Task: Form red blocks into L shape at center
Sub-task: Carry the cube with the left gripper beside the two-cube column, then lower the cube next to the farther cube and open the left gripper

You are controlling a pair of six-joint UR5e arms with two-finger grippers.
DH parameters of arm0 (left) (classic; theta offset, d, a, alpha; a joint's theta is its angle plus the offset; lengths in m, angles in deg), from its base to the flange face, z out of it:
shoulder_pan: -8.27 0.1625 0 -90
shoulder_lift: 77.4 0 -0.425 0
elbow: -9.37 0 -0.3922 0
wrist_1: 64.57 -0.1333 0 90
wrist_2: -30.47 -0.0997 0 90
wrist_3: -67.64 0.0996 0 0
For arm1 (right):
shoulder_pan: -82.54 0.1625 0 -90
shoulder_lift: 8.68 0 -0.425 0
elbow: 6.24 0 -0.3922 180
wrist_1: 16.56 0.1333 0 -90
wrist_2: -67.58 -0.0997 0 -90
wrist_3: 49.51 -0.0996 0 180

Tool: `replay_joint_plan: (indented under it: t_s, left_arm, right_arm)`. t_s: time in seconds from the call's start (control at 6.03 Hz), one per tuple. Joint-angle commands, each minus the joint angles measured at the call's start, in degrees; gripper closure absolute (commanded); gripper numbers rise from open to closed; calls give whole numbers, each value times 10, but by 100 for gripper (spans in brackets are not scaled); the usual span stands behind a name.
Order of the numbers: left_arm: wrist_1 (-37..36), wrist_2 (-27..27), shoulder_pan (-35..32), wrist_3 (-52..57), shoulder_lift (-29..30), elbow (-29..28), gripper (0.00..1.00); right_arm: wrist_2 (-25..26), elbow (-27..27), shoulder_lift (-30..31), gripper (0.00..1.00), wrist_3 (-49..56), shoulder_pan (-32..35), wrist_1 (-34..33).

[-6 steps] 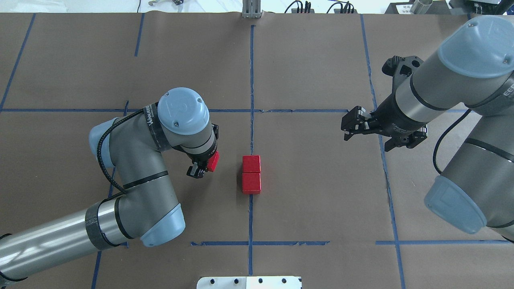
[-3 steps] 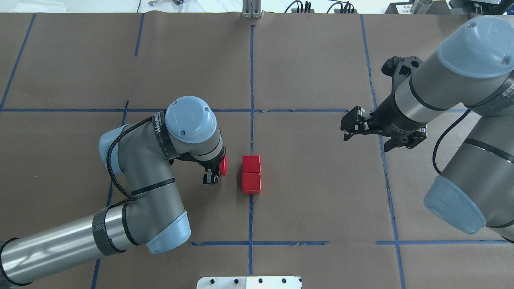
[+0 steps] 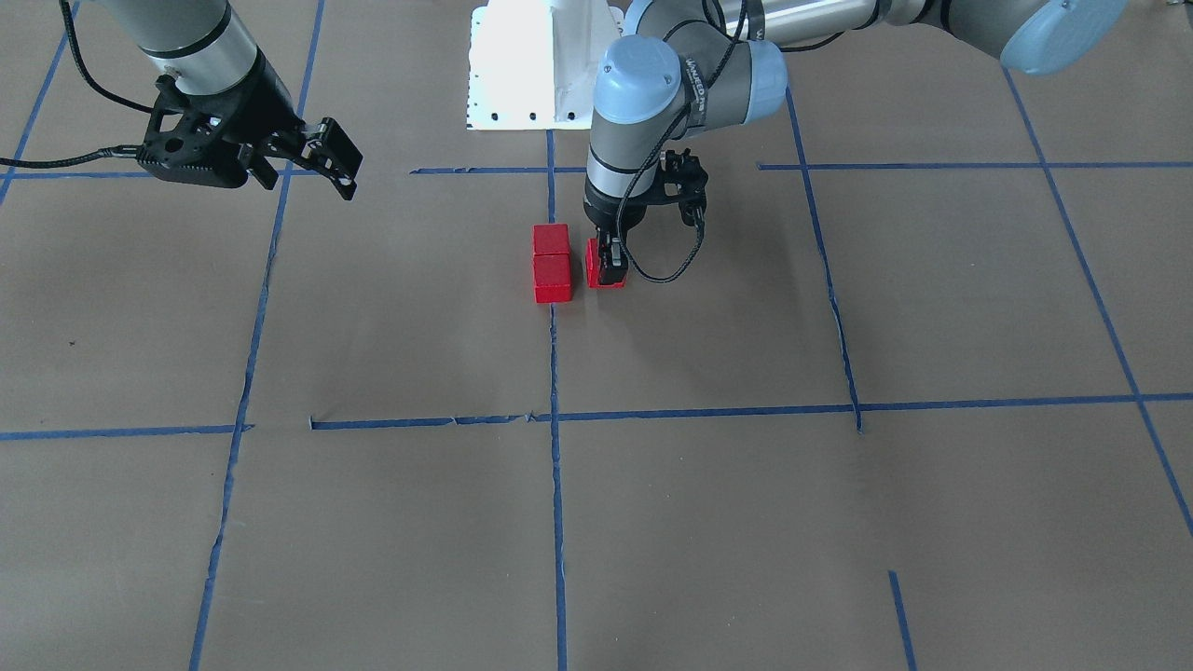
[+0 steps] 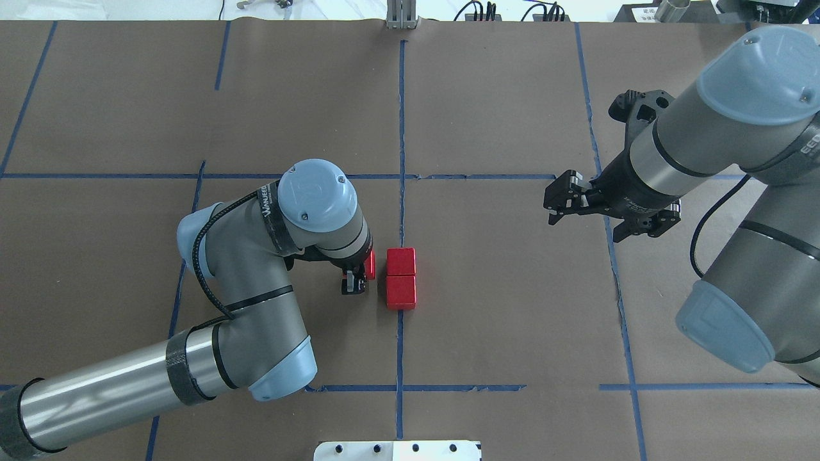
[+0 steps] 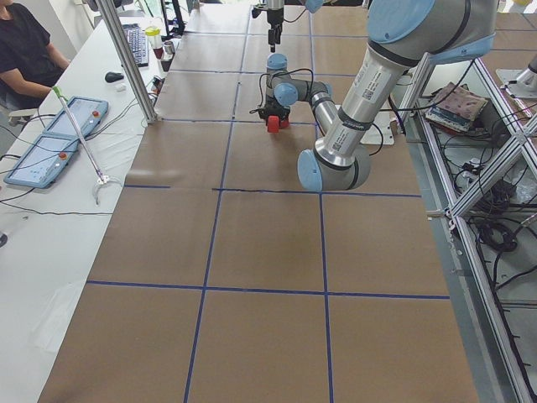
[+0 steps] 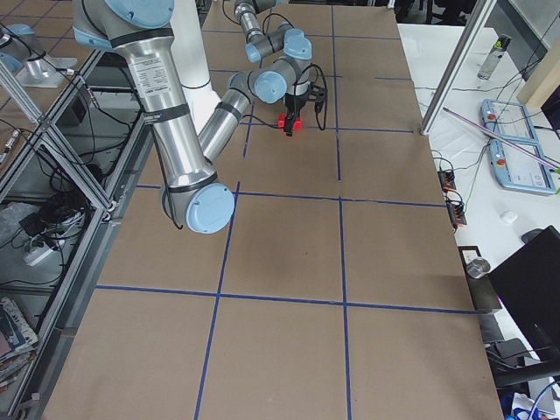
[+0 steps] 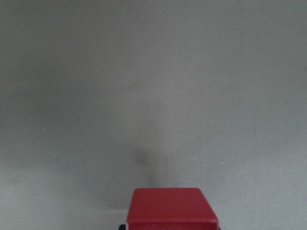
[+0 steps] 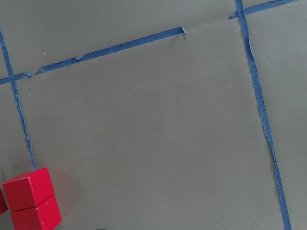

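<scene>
Counting 3 red blocks [image 3: 552,280] (1 gripped, left gripper [image 3: 607,265]).

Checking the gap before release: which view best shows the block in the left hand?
Exterior front-facing: the held block shows beside the placed pair. Overhead, the arm hides most of it; left wrist camera sees just part; side views, tiny.

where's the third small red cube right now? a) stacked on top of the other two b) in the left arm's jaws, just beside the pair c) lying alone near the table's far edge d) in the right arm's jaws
b: the third small bright-red cube is clamped in the left arm's jaws, a narrow gap away from the pair of touching red cubes on the centre tape line; the right arm's jaws are open and empty, off to the side.
</scene>
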Motion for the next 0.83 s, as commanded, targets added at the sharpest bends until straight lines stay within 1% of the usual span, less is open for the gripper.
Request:
replay_joint_plan:
  t_s: [0.0,0.66]
  left_arm:
    - [14,0,2,-5,4,-18,99]
    - [14,-1,8,-13,14,-26,99]
  right_arm:
    - [0,0,0,0,0,0,-1]
    - [-1,0,-1,0,0,-1,-1]
